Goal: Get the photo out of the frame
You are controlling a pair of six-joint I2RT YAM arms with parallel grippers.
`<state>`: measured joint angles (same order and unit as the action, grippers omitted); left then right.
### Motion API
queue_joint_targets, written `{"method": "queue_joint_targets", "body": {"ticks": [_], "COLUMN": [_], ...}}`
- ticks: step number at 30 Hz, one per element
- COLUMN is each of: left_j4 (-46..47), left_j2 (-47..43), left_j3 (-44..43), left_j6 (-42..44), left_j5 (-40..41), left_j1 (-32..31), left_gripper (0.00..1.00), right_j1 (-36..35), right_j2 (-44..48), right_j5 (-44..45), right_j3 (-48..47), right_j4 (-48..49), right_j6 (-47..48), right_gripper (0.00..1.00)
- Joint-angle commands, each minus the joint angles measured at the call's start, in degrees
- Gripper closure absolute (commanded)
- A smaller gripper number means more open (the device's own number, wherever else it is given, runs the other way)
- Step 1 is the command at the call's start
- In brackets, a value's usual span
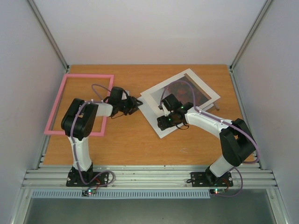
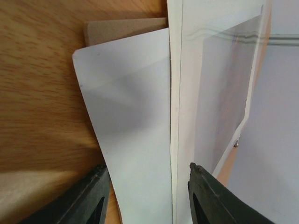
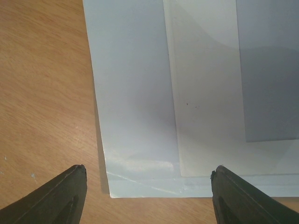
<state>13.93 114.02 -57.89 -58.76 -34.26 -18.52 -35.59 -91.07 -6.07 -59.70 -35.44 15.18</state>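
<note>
The pink frame (image 1: 55, 103) lies flat and empty at the table's left, under my left arm. The photo (image 1: 188, 93) shows dark red through the window of the white mat border (image 1: 203, 87) at centre right, beneath a glaring clear pane. A white sheet (image 1: 159, 127) sticks out from under the mat. My left gripper (image 1: 136, 103) is open at the stack's left corner; in its wrist view its jaws (image 2: 149, 200) straddle the white sheet (image 2: 135, 130) and the mat's edge (image 2: 176, 116). My right gripper (image 1: 163, 122) is open over the sheet's near corner (image 3: 140, 182).
A brown backing board (image 2: 124, 28) peeks from under the white sheet. A small metal pin (image 1: 216, 106) lies by the mat's right corner. Grey walls enclose the table on three sides. An aluminium rail (image 1: 149, 177) runs along the near edge.
</note>
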Motion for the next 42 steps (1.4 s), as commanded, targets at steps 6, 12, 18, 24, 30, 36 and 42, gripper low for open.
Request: {"method": "queue_joint_targets", "body": {"ticks": [6,12,18,24,30,36,42], "left_j4": [-0.3,1.9,3.1,4.6,5.9,8.2,8.9], "left_j2": [-4.8,-3.9,-1.7,0.1,2.9,4.1,1.6], "left_j3": [0.2,-0.1,-0.6,-0.5,-1.1,-0.2,2.2], "left_j6": [4.8,4.6,4.5,4.9,5.6,6.0,7.5], "left_j5": [3.0,2.4,1.9,1.9,1.4,1.4,2.4], "left_j1": [-0.9,-1.6,-2.2,-2.4,-2.7,-3.0,-2.9], "left_gripper": [0.54,0.54,0.54,0.57,0.63,0.76,0.95], "right_j1": [0.4,0.4,0.4,0.4,0.5,0.4,0.4], "right_j2": [-0.1,-0.1,-0.1,0.0,-0.2,-0.4,0.1], "right_j5": [-0.5,-0.4,-0.4,-0.5,-0.1,0.0,1.2], "right_j3": [-0.5,-0.6,-0.4,-0.4,-0.8,-1.1,-1.3], "right_j4": [0.2,0.1,0.1,0.3,0.2,-0.1,-0.3], "right_j6": [0.1,0.3,0.5,0.5,0.6,0.8,0.8], "right_gripper": [0.26,0.26,0.26,0.26,0.26,0.26,0.26]}}
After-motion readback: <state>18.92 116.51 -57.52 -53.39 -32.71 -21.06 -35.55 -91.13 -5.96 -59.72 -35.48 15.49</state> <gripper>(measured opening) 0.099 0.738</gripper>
